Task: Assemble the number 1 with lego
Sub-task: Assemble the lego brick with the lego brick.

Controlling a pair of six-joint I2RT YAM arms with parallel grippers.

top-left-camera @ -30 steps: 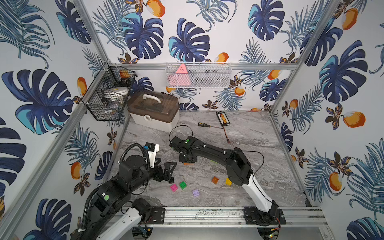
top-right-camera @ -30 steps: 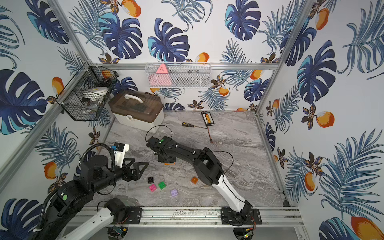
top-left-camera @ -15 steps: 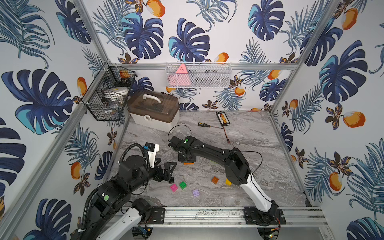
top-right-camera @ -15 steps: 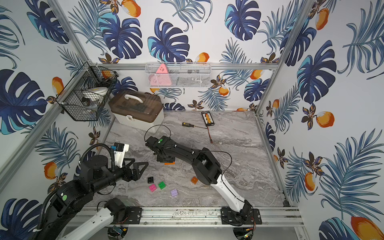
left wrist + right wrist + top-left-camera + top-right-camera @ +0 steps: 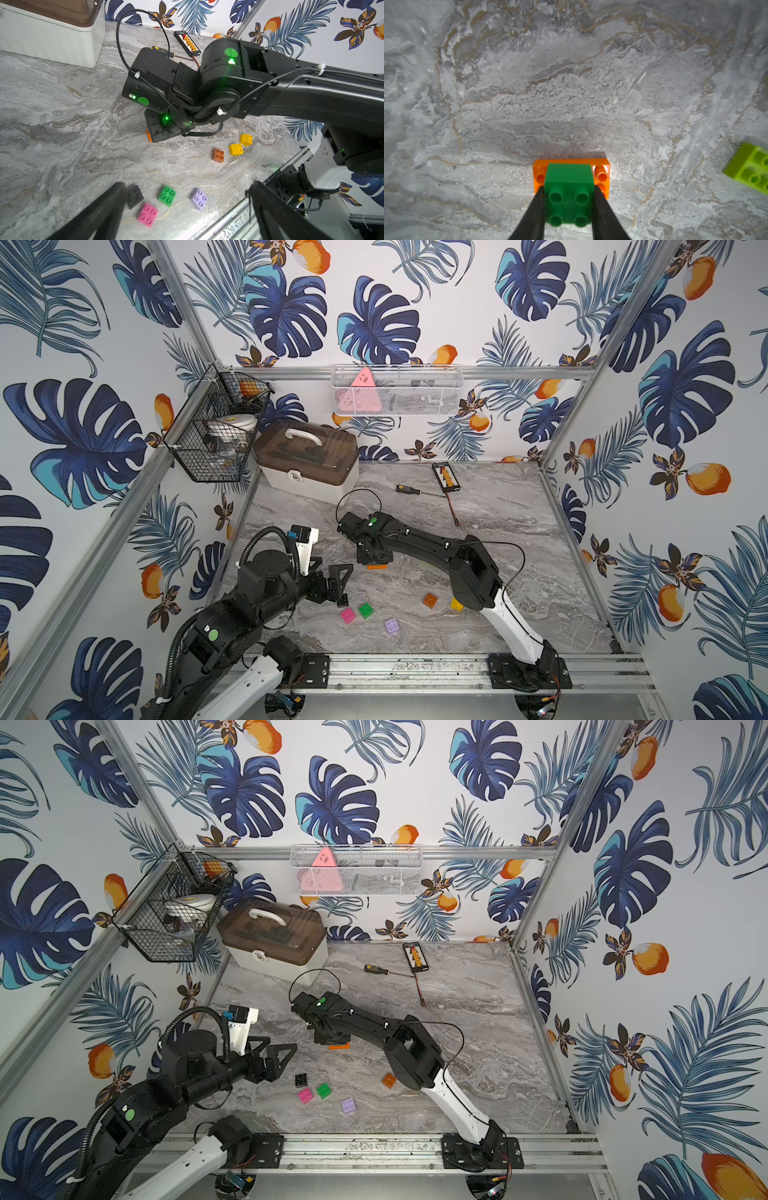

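Right wrist view: right gripper [image 5: 569, 197] is clamped on the held green brick [image 5: 569, 178], a glossy square with four studs up. Its fingers [image 5: 537, 207] press two opposite sides. The brick sits across the middle of the orange brick [image 5: 602, 165], a longer one lying flat on the marble tabletop [image 5: 571, 83]. Orange studs show on either side. Can't tell if it's pressed fully home. The lime brick [image 5: 751, 168], also long, lies flat well off to one side, cut by the frame edge.

Left wrist view: left gripper [image 5: 186, 187] is wide open with nothing in it, above the front cluster. Black brick [image 5: 134, 196], pink brick [image 5: 148, 215], loose green brick [image 5: 167, 195] and lilac brick [image 5: 199, 198] lie close together, studs up. Brown brick [image 5: 218, 154] and the yellow bricks [image 5: 236, 149] lie apart from those, near the right arm.

Count:
- Long: one orange, one lime.
- Square: two green, two yellow, and one each of black, pink, lilac, brown.
- Ten in all.

View differences:
- Lime shows only in the right wrist view and, as a sliver beside the right arm, in the top left view.
- In both top views the held green brick is hidden under the right wrist, and the orange brick is just a sliver.
- Both yellow bricks show only in the left wrist view. A top view shows a single one beside the right arm.
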